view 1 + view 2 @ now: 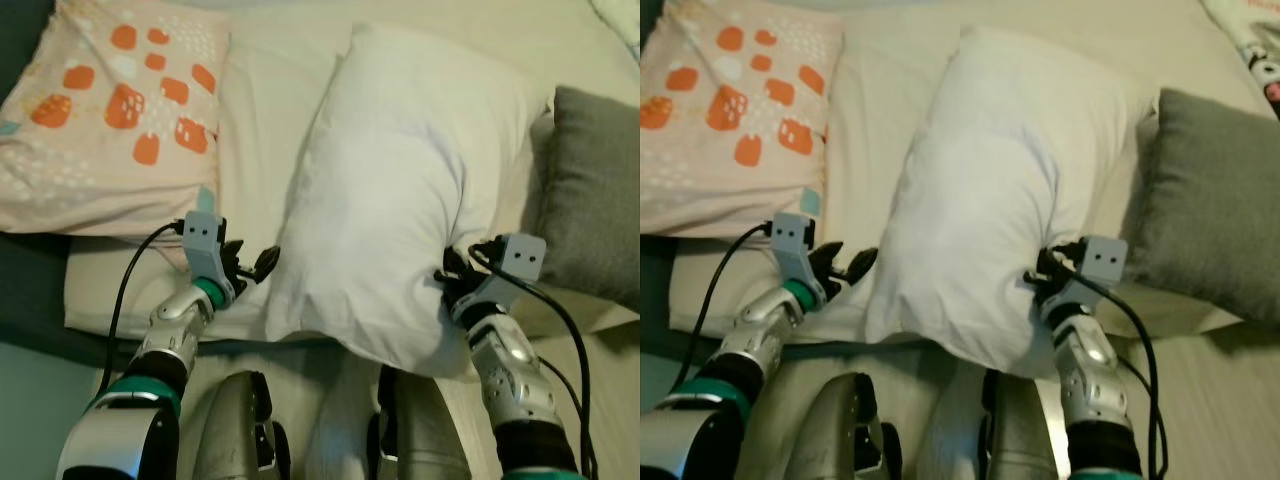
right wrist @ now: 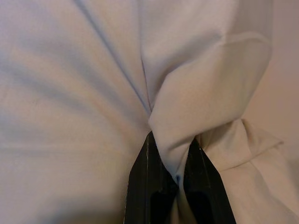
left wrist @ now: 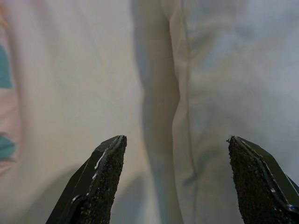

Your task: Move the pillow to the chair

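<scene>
A large white pillow is seen lying on a bed covered in pale cream sheet, directly ahead of the robot, its long axis running away from the camera and its near end overhanging the bed's front edge.

The right gripper is pressed into the pillow's near right side. In the right wrist view its jaws are narrow, with a fold of the white pillowcase pinched between the two black fingers; the cloth is bunched and creased around the pinch.

The left gripper is held at the pillow's near left edge, just beside it. In the left wrist view the jaws are wide, the two fingertips well apart, with the pillow's seamed edge and the bed sheet seen between them. Nothing is gripped there.

A peach pillow with orange and white patches is noted to the left of the white pillow, at the bed's far left. A grey cushion lies just beside the white pillow on its right, touching or nearly so. A patterned cloth corner is seen at the far right.

The robot's silver legs are visible below, close to the bed's front edge.
</scene>
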